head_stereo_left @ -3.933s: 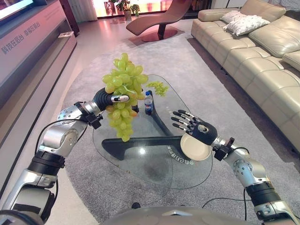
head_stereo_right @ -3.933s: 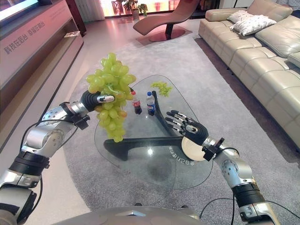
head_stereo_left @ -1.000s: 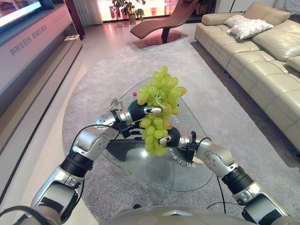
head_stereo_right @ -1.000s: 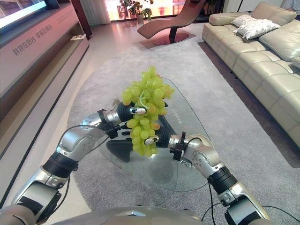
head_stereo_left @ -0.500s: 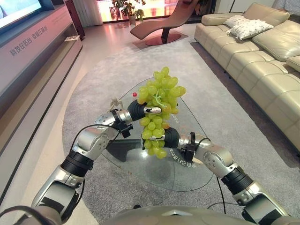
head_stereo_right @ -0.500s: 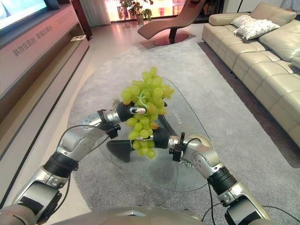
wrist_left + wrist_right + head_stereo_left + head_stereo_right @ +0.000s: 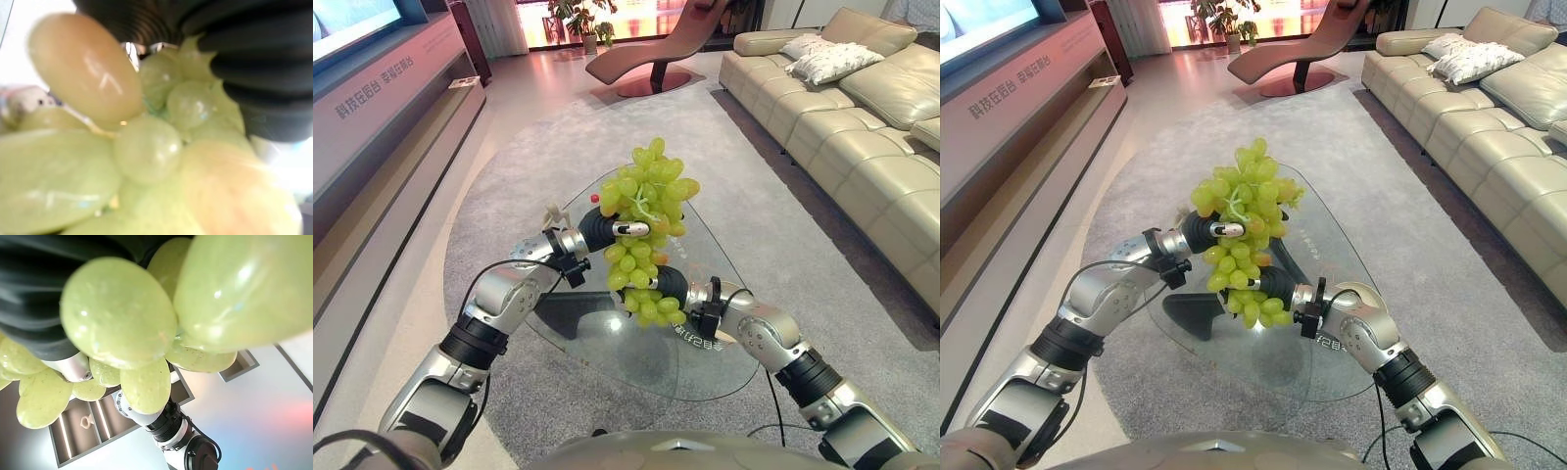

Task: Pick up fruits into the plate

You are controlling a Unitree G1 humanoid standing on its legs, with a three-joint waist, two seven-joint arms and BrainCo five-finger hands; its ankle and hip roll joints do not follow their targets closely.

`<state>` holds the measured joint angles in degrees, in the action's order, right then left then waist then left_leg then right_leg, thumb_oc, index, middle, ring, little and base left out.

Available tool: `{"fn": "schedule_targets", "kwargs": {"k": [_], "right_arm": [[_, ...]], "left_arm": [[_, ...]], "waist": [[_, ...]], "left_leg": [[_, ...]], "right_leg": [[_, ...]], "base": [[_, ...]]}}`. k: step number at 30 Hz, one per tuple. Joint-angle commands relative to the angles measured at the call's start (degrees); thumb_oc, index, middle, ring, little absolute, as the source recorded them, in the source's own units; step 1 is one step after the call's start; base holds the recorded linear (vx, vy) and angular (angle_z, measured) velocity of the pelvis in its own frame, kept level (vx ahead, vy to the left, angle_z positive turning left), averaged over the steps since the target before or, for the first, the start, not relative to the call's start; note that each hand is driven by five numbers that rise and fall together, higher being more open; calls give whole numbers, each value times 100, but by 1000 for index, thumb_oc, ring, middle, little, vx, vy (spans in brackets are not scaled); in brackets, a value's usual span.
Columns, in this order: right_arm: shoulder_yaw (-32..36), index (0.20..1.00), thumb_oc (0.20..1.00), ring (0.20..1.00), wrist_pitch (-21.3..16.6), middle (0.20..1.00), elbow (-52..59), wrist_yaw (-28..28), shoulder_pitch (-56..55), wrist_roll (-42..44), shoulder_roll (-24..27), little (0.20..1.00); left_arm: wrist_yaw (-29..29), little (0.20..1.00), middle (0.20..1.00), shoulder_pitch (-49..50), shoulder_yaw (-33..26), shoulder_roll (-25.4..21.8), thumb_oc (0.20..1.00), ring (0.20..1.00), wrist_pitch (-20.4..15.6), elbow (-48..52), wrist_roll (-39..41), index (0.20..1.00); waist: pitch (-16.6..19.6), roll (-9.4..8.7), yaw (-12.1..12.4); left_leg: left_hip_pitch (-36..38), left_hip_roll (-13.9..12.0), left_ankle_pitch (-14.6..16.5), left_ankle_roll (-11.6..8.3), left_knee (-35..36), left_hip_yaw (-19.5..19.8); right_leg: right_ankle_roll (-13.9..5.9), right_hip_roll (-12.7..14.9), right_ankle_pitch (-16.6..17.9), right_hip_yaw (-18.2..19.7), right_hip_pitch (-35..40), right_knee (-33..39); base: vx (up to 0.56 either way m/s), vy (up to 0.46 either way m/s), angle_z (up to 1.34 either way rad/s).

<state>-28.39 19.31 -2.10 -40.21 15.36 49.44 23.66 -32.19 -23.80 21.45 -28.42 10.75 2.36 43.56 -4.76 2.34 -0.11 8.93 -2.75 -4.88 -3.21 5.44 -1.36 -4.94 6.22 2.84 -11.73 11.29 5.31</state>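
A large bunch of green grapes (image 7: 649,199) hangs above the glass table (image 7: 607,345). My left hand (image 7: 604,232) is shut on its left side at mid height, and the grapes (image 7: 146,147) press close against that palm. My right hand (image 7: 670,285) is shut around the bunch's lower part, with more grapes hanging below its fingers. In the right wrist view the grapes (image 7: 117,313) lie right against the dark cover (image 7: 34,289).
A red bottle cap (image 7: 597,197) peeks out behind the bunch on the table. A cream sofa (image 7: 862,127) runs along the right, a long low bench (image 7: 382,117) along the left, and a lounge chair (image 7: 646,49) stands at the far end of the grey rug.
The left hand carried the bunch from the table's left to its middle and the right hand closed around the bunch's lower part. In the last second the lower grapes swung right below the right hand.
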Motion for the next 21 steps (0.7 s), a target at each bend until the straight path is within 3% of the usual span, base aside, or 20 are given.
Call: {"fn": "schedule_targets", "kwargs": {"k": [1, 13, 21], "right_arm": [[338, 200, 200, 200, -474, 200, 402, 59, 292, 341, -413, 200], [970, 200, 200, 200, -741, 200, 401, 108, -101, 444, -133, 200], [1662, 200, 200, 200, -1138, 200, 180, 145, -617, 489, 104, 200]], "left_arm": [[31, 1000, 1000, -286, -124, -70, 1000, 1000, -294, -263, -247, 1000], [-341, 1000, 1000, 257, -568, -395, 1000, 1000, -218, -477, -417, 1000], [-343, 1000, 1000, 1026, -1142, -565, 1000, 1000, -216, -742, -632, 1000]], "waist": [[11, -248, 123], [7, -215, 140], [-39, -201, 189]], "left_leg": [[484, 125, 837, 68, -72, -349], [454, 94, 816, 47, -69, -380], [434, 78, 807, 38, -76, -353]], "right_leg": [[-283, 250, -158, 273, 68, -31], [-313, 277, -138, 187, 36, -31], [-326, 301, -126, 107, 25, -31]], "base": [[0, 0, 0], [0, 0, 0], [0, 0, 0]]}}
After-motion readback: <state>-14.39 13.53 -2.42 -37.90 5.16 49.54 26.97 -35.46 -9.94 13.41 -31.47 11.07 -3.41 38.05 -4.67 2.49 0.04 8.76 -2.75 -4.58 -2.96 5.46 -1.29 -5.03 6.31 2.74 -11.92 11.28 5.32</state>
